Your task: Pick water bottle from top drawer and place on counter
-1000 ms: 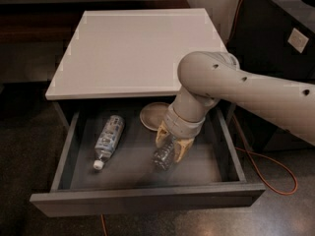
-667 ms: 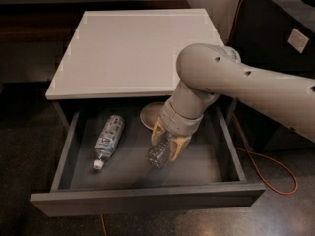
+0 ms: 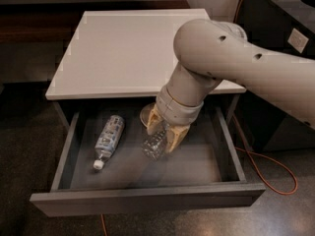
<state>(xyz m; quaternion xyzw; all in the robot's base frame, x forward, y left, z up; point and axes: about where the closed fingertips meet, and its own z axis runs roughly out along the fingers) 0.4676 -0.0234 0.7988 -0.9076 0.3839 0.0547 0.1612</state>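
Lift step, I'd say. My gripper (image 3: 161, 139) is coming up from inside the top drawer (image 3: 147, 200), middle of it, slightly toward the far side. The tan fingers (image 3: 176, 135) sit either side of the water bottle (image 3: 153, 145) and look clamped on it, so the tool reads as closed around the clear bottle. The bottle hangs tilted, its lower end pointing near-left. It is clear of the drawer floor.

The drawer is pulled fully open. The other bottle (image 3: 109, 136), with a pale label and white cap, lies on the left side of the drawer, well apart from my grip. That's not the target. A round tan dish-like thing (image 3: 146, 115) sits just behind the gripper at the far edge, partly hidden by the wrist.

The counter (image 3: 133, 48) is the white slab above and beyond the drawer, and its near edge overhangs the drawer's far part. Black unit (image 3: 275, 18) on the right, with an orange cable (image 3: 268, 173) on the floor beside the drawer.

Next, in my view: keep lifting straight up until the bottle clears the drawer walls, pull toward the near side so the arm clears the slab's lip, then carry it up and over and set it down on the white top. The bottle is thin and crinkly and could slip or crush, so keep the grip firm and the lift slow.
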